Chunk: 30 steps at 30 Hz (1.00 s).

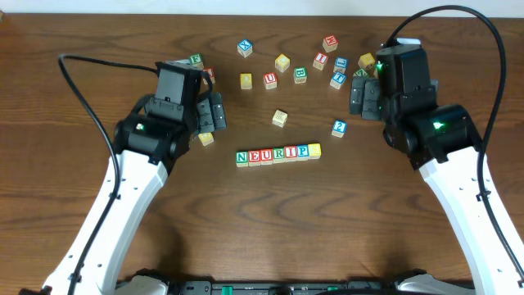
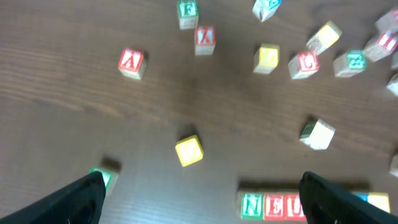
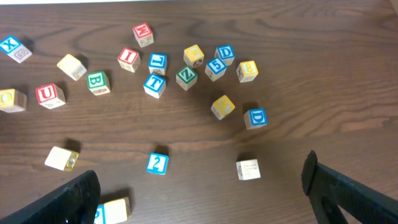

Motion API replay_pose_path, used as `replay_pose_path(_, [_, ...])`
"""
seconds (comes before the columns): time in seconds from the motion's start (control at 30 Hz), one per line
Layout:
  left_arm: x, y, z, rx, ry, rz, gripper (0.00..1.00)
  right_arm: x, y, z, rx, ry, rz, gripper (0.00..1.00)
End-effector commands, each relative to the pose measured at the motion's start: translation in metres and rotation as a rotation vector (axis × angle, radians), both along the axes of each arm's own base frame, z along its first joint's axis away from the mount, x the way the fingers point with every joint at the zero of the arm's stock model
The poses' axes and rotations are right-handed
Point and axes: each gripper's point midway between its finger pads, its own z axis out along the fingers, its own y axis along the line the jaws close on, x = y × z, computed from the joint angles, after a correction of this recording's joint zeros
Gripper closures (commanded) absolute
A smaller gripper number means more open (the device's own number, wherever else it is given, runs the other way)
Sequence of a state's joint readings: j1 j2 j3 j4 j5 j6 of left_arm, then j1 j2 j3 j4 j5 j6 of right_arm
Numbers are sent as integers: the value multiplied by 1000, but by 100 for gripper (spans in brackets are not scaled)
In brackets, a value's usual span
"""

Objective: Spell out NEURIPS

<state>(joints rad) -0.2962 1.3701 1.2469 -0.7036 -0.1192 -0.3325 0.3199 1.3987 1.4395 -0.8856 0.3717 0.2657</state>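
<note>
NEURIPS cubes [image 1: 277, 153] sit in one tight row at the middle of the tabletop [image 1: 246, 238], between the left arm [image 1: 131, 188] and the right arm [image 1: 458, 197]. From overhead the tops read N, E, U, R, I, P, left to right. A seventh cube [image 1: 314, 151] touches the P at the right end. Its top is yellowish, and I cannot read a letter on it. In the left wrist view the row's start shows at the bottom edge: a green N, a red E, then a U.

Loose cubes [image 1: 280, 118] are scattered beyond the row. The right wrist view gives the clearest lettering: a blue X [image 3: 9, 45], a red U [image 3: 48, 94], a green B [image 3: 96, 81], a red I [image 3: 129, 58], a blue L [image 3: 158, 61], a blue T [image 3: 154, 84] just below it, a green Z [image 3: 186, 76], a blue 5 [image 3: 215, 67], a blue D [image 3: 225, 53], a second blue D [image 3: 255, 117] and a blue 2 [image 3: 157, 163]. The blue 2 lies near the row's right end. A red cube [image 3: 142, 32] at the top reads M or W; I cannot tell which. The blurred left wrist view shows a green F [image 2: 187, 11] and a red A [image 2: 132, 62] turned upside down.

Left jaws stand wide open with nothing between them, left of the row, with a yellow cube [image 2: 189, 150] just ahead of them. Right jaws are also spread wide and hold nothing, at the far right beside the cluster of loose cubes.
</note>
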Motion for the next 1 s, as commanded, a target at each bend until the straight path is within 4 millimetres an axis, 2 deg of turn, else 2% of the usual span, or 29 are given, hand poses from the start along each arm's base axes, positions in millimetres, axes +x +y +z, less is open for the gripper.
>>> replay_pose_path(0.0, [-8,0,-4,1,-64,-15,2,1,-5,7,-14,-16,-7,1])
replay_pose_path(0.13, [-19,-5,-7,-36,-181,-41,2,1,-4,7,-14,-16,-6,1])
replay_pose_path(0.33, [-46,-4,-10,-92,-352,-65,2,1,-4,7,-14,-16,-5,1])
replay_pose_path(0.53, [-70,-8,-1,-110,-529,-176,2,1,-4,7,-14,-16,-5,1])
replay_pose_path(0.73, [-89,-2,-6,-131,-597,-179,2,1,-4,7,-14,-16,-5,1])
replay_pose_path(0.97, [-106,-6,-16,-116,-646,-277,2,1,-4,7,-14,-16,-5,1])
